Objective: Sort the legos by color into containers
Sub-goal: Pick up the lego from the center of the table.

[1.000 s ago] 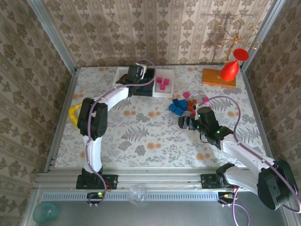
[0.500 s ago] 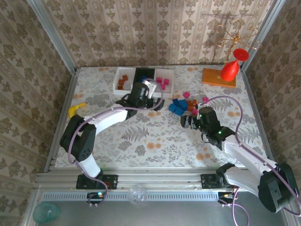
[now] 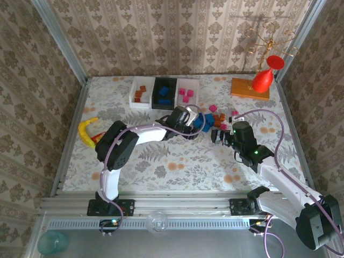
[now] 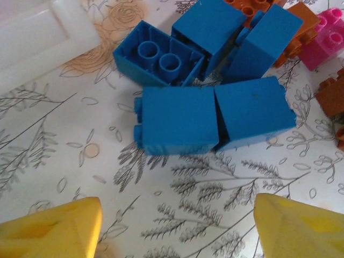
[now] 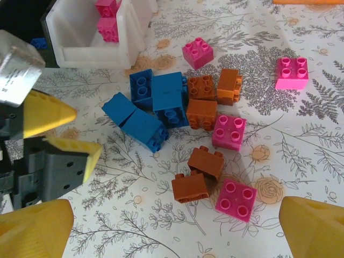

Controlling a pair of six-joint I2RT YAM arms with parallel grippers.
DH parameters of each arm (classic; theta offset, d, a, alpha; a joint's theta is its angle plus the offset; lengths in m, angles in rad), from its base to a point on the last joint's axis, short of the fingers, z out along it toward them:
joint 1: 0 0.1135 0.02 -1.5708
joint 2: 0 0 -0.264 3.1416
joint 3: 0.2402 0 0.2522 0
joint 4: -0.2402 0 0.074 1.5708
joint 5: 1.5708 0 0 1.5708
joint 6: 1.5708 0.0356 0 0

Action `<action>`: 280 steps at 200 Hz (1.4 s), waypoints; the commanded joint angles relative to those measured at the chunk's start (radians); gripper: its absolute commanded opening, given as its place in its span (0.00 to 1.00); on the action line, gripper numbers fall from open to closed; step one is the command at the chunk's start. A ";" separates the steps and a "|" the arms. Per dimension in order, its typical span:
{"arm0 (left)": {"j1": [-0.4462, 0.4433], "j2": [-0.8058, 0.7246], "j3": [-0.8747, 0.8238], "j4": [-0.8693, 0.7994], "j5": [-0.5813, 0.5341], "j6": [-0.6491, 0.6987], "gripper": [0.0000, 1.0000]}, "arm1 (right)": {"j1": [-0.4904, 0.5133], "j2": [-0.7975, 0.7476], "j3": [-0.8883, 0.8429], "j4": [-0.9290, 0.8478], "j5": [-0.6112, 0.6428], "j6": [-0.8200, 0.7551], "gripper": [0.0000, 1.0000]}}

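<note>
Here, the left gripper (image 4: 177,234) hovers with jaws spread and empty, just short of two blue lego bricks (image 4: 215,115) lying flush side by side in the loose pile (image 3: 212,119) right of the tabletop's centre. The three joined bins (image 3: 185,106) sit at the far edge. The right gripper (image 5: 174,231), jaws wider open and empty, crowds the same pile. Closing now could pinch both bricks or scatter their neighbours, and the two arms risk colliding.
</note>
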 commanded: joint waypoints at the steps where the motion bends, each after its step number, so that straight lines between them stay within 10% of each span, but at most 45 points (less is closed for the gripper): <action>1: 0.012 0.029 0.052 -0.010 0.060 0.037 0.71 | -0.007 -0.020 0.013 -0.015 0.024 -0.008 0.99; 59: 0.035 0.081 0.104 -0.021 0.115 0.034 0.57 | -0.008 -0.012 0.013 -0.006 0.016 -0.006 1.00; 280: 0.054 0.246 0.300 -0.087 0.180 0.017 0.61 | -0.013 -0.010 0.004 -0.002 0.008 -0.002 0.99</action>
